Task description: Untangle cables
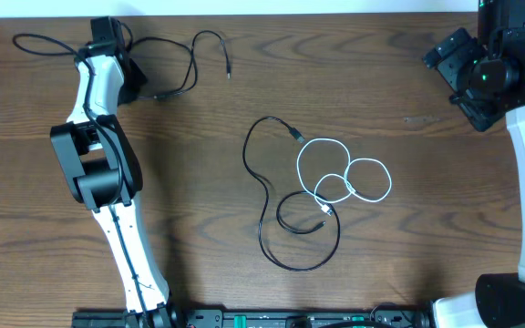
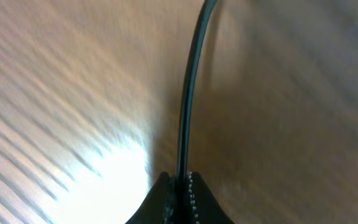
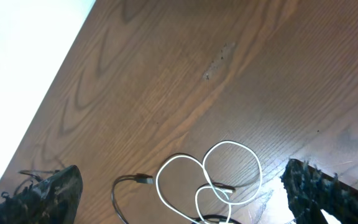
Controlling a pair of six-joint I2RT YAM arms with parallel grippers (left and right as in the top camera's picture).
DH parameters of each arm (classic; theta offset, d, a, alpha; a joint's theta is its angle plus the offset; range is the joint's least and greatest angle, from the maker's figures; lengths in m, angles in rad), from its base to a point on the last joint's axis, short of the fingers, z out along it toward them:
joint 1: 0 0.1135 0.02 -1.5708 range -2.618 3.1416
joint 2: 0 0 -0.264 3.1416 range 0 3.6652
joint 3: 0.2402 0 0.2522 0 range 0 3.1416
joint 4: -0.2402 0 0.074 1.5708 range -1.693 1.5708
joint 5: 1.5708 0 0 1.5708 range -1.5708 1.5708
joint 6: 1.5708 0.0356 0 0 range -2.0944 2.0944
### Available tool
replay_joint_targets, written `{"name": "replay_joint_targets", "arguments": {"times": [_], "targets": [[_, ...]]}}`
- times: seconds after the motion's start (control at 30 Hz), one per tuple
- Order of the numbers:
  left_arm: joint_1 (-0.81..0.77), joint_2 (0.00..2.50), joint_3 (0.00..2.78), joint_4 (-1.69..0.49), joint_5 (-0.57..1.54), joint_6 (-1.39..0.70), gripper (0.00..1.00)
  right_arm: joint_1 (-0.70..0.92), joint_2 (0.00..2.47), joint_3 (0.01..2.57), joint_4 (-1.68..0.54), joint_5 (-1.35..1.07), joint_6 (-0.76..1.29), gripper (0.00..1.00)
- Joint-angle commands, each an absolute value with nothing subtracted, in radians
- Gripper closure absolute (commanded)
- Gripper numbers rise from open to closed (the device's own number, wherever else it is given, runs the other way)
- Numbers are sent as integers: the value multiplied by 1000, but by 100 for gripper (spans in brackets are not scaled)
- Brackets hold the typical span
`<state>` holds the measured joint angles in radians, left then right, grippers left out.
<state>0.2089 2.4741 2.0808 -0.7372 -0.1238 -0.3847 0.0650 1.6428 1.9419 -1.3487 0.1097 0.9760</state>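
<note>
The far-left black cable (image 1: 195,64) lay apart from the rest, clamped in the left gripper (image 2: 180,186). At the centre, the white cable (image 1: 389,179) overlapped the central black cable (image 1: 262,219), not yet separated. The right gripper (image 3: 180,174) hung spread and empty at the far right.

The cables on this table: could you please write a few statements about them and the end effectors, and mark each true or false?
1. The left end effector is shut on a black cable. True.
2. The white cable lies stretched out straight along the left edge. False: it lies in loops near the middle of the table.
3. The white cable crosses a second black cable. True.
4. The right end effector grips the white cable. False: it is open and empty, apart from the cable, at the table's upper right in the overhead view.
</note>
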Motion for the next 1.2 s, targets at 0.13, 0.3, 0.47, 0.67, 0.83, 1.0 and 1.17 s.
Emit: {"name": "replay_joint_targets", "arguments": {"times": [0.13,0.3,0.47,0.67,0.83,1.0,1.17], "targets": [[226,2482,2521,-726,-357,-160,93,61,1642,1948,-1351,129,971,1],[271,2482,2558,-706,-362,-149,18,61,1642,1948,-1351,129,971,1],[356,2490,2522,-808,-371,-162,3,61,1642,1948,-1351,129,971,1],[391,2490,2522,-969,-250,-171,3,61,1642,1948,-1351,129,971,1],[373,2491,2522,-1026,138,-129,4,61,1642,1948,-1351,129,971,1],[294,2494,2522,-1016,319,-117,5,61,1642,1948,-1352,129,971,1],[175,2547,2522,-1001,147,-97,5,61,1642,1948,-1351,129,971,1]]}}
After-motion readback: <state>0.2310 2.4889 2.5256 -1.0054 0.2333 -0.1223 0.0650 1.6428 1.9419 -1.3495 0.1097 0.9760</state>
